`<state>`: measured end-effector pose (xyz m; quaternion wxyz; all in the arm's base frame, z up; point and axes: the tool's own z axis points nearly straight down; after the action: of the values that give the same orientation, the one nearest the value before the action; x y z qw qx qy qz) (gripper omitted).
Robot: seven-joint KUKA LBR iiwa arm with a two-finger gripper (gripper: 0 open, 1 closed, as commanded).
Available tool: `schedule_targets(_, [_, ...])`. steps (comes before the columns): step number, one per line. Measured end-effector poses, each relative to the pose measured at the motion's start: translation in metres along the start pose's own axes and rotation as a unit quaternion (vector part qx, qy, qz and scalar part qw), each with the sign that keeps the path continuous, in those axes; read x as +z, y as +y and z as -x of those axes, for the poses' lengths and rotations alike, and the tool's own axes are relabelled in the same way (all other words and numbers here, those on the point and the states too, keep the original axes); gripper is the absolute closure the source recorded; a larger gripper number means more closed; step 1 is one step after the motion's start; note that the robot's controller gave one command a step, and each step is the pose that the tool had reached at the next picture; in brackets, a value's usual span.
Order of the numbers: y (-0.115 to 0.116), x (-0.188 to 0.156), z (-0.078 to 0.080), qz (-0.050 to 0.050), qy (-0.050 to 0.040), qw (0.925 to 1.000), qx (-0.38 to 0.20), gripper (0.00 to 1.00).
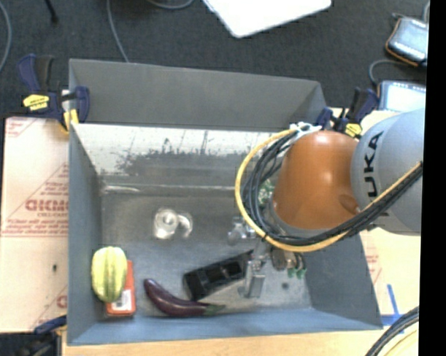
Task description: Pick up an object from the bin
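Presently, in the camera view, the tool (pixel 253 278) hangs low at the right end of a black oblong block (pixel 214 277) lying near the front wall of the bin (pixel 209 144). Whether the tool stands apart or together cannot be told. A purple eggplant (pixel 176 303) lies just beside the block. Judged step: approach, with nothing lifted. The next move calls for a sure hold across the block, clear of the eggplant.

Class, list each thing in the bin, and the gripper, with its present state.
gripper: down in the bin, at the black block's right end.
black block: lying flat, askew.
purple aubergine: on its side by the front wall.
yellow-green ribbed fruit: lying in the left front corner.
orange block: flat, touching the fruit.
clear cup: alone, mid-floor.
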<state>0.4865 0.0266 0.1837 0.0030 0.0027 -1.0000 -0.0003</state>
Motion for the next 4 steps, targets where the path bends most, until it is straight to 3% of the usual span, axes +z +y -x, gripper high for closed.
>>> schedule_targets(1, [0.0,-0.004,0.002,0.0,-0.0042,1.0,0.0,0.0])
schedule_targets(2, [-0.004,0.031,0.026,0.0,-0.0038,0.9992,-0.04,0.0])
schedule_targets(3, [-0.007,0.059,0.034,-0.001,-0.0007,0.9974,-0.072,0.0])
schedule_targets(4, [-0.006,0.078,0.033,-0.001,-0.0042,0.9932,-0.117,0.0])
